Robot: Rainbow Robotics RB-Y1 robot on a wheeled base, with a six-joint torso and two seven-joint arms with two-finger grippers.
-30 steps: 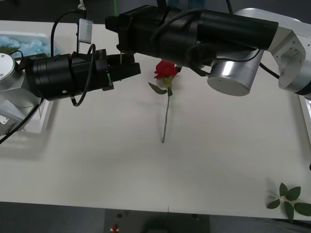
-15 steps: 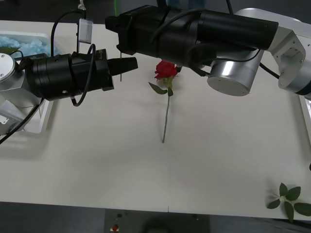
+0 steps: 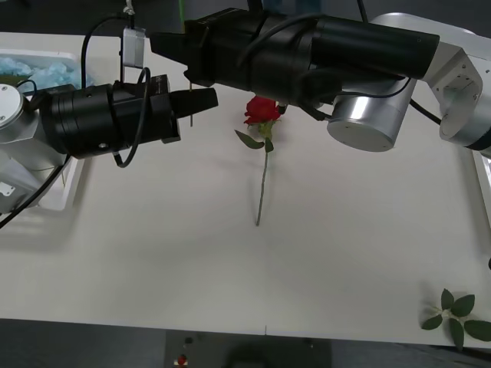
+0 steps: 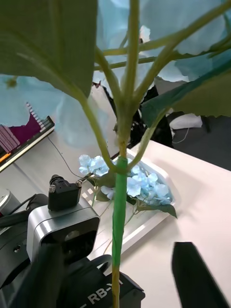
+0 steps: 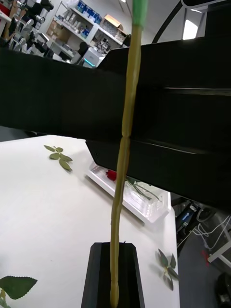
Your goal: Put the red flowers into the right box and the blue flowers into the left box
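Note:
A blue flower (image 4: 163, 29) stands upright between the two arms, its thin stem (image 5: 126, 120) running down into my left gripper (image 5: 114, 274), which is shut on the stem's lower end. My right gripper (image 4: 115, 262) is open, its dark fingers (image 4: 195, 276) standing apart on either side of the stem without touching it. In the front view the left gripper (image 3: 202, 98) sits just under the right arm's wrist. One red flower (image 3: 261, 111) lies on the table right of both grippers. The left box (image 4: 144, 219) holds several blue flowers (image 4: 139, 180). The right box (image 5: 139, 204) holds a red flower (image 5: 111, 174).
The right arm crosses above the far table from the right. Loose green leaf sprigs lie at the front right corner (image 3: 459, 313). The left box (image 3: 54, 195) sits at the table's left edge and a strip of the right box's rim (image 3: 484, 180) at the right edge.
My left gripper went from open to shut on the blue flower's stem. After that my right gripper's fingers spread apart off the stem. The red flower on the table stayed put.

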